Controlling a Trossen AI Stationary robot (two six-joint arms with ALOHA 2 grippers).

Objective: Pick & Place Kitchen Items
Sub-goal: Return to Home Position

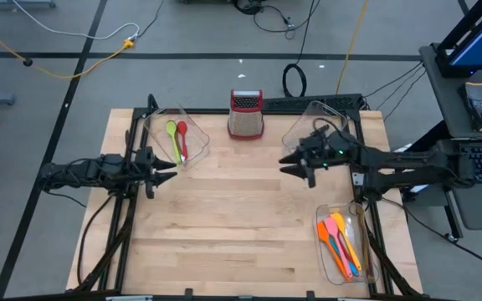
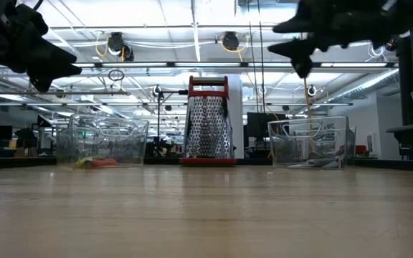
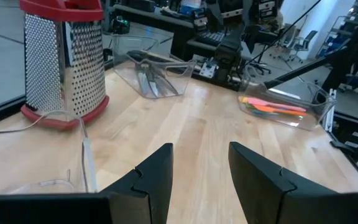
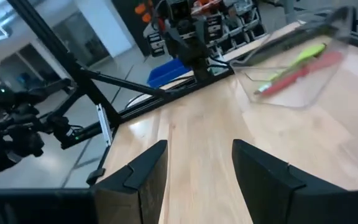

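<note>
Kitchen items [image 1: 338, 234]: all but the grater lie inside three clear plastic bins on the pale wooden table [image 1: 241, 226]; only the grater is on the bare boards.
Landmark: steel box grater with red top [image 1: 246, 114], upright at the middle of the table's far edge.
Left bin [image 1: 161, 125]: just beside the grater on the left arm's side, holding a light green serving spoon [image 1: 172, 134] and a red spoon [image 1: 182, 139] lying side by side.
Right bin [image 1: 308, 117]: just beside the grater on the right arm's side, tilted, with black-handled knives [image 3: 149, 78] inside, as the left wrist view shows.
Third bin [image 1: 326, 216]: well apart from the grater, toward the table's near corner on the right arm's side, packed with a bunch of orange, yellow, blue and pink utensils [image 1: 346, 247].
Left gripper [image 1: 167, 170]: nearer the front than the grater, on its left side, just past the left bin, raised off the boards; fingers moderately apart and holding nothing.
Right gripper [image 1: 286, 165]: nearer the front than the grater, on its right side, beside the right bin, raised off the boards; fingers moderately apart and holding nothing.
Between the grippers: bare wood in front of the grater.
</note>
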